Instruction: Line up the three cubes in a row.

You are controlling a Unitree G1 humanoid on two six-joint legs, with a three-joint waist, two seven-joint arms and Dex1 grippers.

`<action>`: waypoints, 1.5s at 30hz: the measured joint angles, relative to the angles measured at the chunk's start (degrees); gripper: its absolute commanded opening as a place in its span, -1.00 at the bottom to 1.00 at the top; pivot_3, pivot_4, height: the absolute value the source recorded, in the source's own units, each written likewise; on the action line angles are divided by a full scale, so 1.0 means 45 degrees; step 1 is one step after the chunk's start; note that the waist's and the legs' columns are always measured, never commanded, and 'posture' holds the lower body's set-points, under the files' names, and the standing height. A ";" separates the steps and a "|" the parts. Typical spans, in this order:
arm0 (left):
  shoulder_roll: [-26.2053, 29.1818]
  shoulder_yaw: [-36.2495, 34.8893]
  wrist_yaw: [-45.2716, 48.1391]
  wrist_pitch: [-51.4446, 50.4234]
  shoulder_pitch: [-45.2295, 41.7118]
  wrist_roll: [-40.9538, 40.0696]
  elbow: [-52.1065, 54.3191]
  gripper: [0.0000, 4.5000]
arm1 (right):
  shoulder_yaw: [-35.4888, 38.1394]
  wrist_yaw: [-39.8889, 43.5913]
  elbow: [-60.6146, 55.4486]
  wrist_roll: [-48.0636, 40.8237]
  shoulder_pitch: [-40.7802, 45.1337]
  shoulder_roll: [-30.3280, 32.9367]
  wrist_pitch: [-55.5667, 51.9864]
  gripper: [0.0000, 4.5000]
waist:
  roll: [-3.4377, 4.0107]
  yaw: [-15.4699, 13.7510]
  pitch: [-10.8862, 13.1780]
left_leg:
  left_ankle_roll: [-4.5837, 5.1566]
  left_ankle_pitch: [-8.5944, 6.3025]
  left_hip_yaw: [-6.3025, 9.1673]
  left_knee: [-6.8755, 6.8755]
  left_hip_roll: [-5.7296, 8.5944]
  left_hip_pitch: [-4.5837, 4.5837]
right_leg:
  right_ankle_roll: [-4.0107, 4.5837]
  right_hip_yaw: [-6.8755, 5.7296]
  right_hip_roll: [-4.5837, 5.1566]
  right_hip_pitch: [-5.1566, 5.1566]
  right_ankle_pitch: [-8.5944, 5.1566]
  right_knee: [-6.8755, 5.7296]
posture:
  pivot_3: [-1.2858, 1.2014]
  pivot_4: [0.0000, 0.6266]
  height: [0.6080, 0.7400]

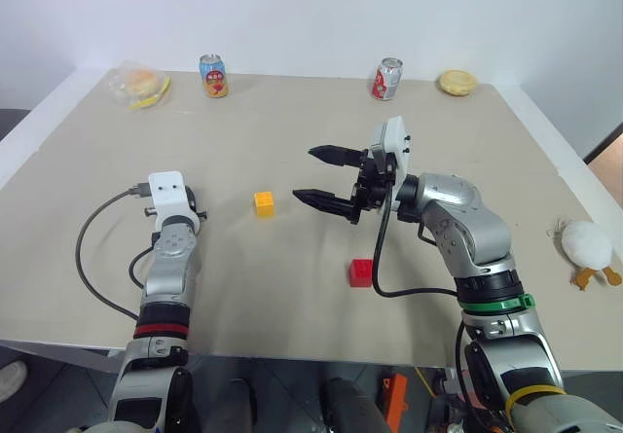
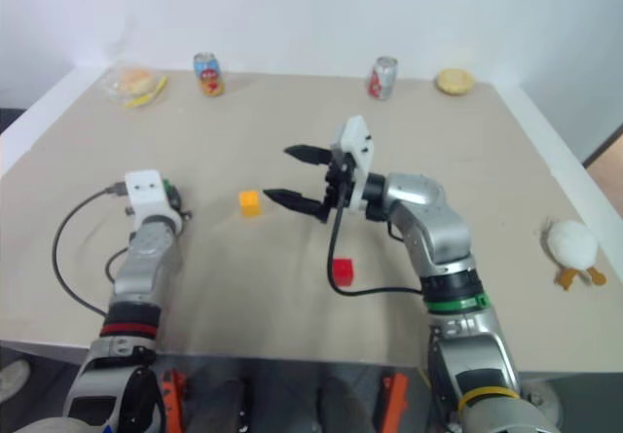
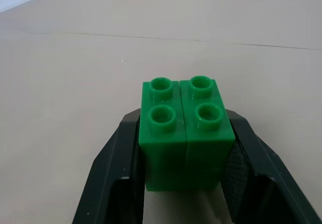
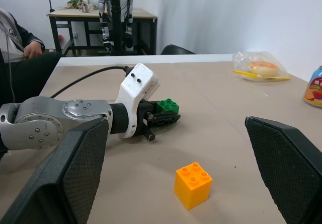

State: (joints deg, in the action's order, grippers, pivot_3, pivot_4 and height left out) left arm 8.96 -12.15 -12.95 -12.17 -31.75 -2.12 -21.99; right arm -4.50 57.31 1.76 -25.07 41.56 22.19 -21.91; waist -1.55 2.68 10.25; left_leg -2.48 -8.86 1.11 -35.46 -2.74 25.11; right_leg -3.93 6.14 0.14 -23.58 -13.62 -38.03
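Our left jaws [image 3: 183, 183] are clenched on the green cube [image 3: 183, 133], one finger [image 3: 113, 178] pressed against each side; our right jaws [image 1: 324, 174] are released, spread wide and holding nothing, hanging above the surface [image 1: 292, 297].

We take the yellow cube [image 1: 264, 203] as our landmark. The surface is broad and pale around it. The right jaws hover just to its right, pointing toward it. The green cube sits to its left, well apart, low at the surface in the left grip; we cannot tell whether it is lifted yet. The red cube [image 1: 361, 272] lies nearer us and to its right, apart from it.

We judge the task barely begun: the three cubes stand scattered, no two of them side by side. What is left is to bring green and red up beside yellow in one line.

For room, the ground around the yellow cube is bare on every side. The two cans [image 1: 212, 76], the bagged food [image 1: 141, 86] and the pastry [image 1: 457, 83] stand far beyond it along the back edge, the plush toy [image 1: 587, 246] far to its right by the side edge. The near edge lies closest to the red cube.
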 measured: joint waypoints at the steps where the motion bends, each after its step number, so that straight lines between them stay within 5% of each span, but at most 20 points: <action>1: 0.0012 0.0002 0.0000 0.0007 0.0002 0.0003 0.0000 -0.40 | 0.0022 0.0000 0.0027 -0.0023 0.0003 0.0000 0.0006 1.00 | 0.0000 0.0000 0.0000 | 0.0000 0.0000 0.0001 0.0000 0.0000 0.0000 | 0.0000 -0.0001 0.0000 0.0000 0.0000 0.0000 | 0.03 -0.52 0.94; 7: 0.0112 0.0007 0.0987 0.0267 0.0149 -0.0375 0.0348 -0.40 | 0.0296 0.0088 0.0020 -0.0422 0.0006 0.0074 -0.0103 1.00 | -0.0001 0.0000 0.0001 | -0.0001 -0.0001 -0.0001 0.0002 0.0000 0.0004 | 0.0001 0.0000 0.0002 -0.0002 -0.0001 0.0002 | 0.03 -0.52 0.94; 20: 0.4315 0.2730 1.4456 0.0536 0.2251 -0.4433 0.4102 -0.40 | 0.0971 0.2210 -0.3284 -0.2313 -0.2685 0.4048 -0.2132 1.00 | 0.0004 0.0006 0.0006 | -0.0043 -0.0026 -0.0008 0.0041 -0.0005 0.0020 | 0.0102 -0.0006 0.0011 -0.0044 -0.0108 -0.0004 | 0.03 -0.52 0.94; 25: 0.4355 0.4446 1.7231 0.0960 0.1960 -0.4319 0.4175 -0.40 | 0.1208 0.2461 -0.3934 -0.2403 -0.3462 0.4897 -0.2234 1.00 | 0.0000 0.0002 0.0007 | -0.0042 -0.0025 -0.0015 0.0017 -0.0004 0.0014 | 0.0101 -0.0002 0.0019 -0.0034 -0.0107 -0.0003 | 0.03 -0.52 0.94; 32: 0.3137 0.6315 1.8595 0.1616 0.0963 -0.3493 0.3092 -0.40 | 0.1668 0.1810 -0.4899 -0.2663 -0.4184 0.5178 -0.2609 1.00 | -0.0005 0.0012 0.0011 | -0.0038 -0.0025 -0.0014 0.0012 -0.0003 0.0018 | 0.0095 0.0003 0.0013 -0.0037 -0.0102 -0.0003 | 0.03 -0.52 0.94; 45: 0.3176 0.6476 1.9111 0.2195 0.0562 -0.2995 0.1705 -0.40 | 0.2127 0.1173 -0.5572 -0.2994 -0.4722 0.5435 -0.2883 1.00 | -0.0005 0.0012 0.0011 | -0.0029 -0.0030 -0.0008 0.0012 -0.0005 0.0017 | 0.0095 0.0002 0.0010 -0.0034 -0.0106 -0.0006 | 0.03 -0.52 0.94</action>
State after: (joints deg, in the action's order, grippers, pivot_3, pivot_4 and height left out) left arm 23.25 16.99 73.05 -2.29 -29.22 -15.60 -14.31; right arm 5.07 62.58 -23.31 -38.54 20.31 46.65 -34.88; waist -1.58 2.73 10.30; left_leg -2.61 -9.00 1.07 -35.40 -2.76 25.18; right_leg -3.50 6.15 0.19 -23.73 -14.09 -38.06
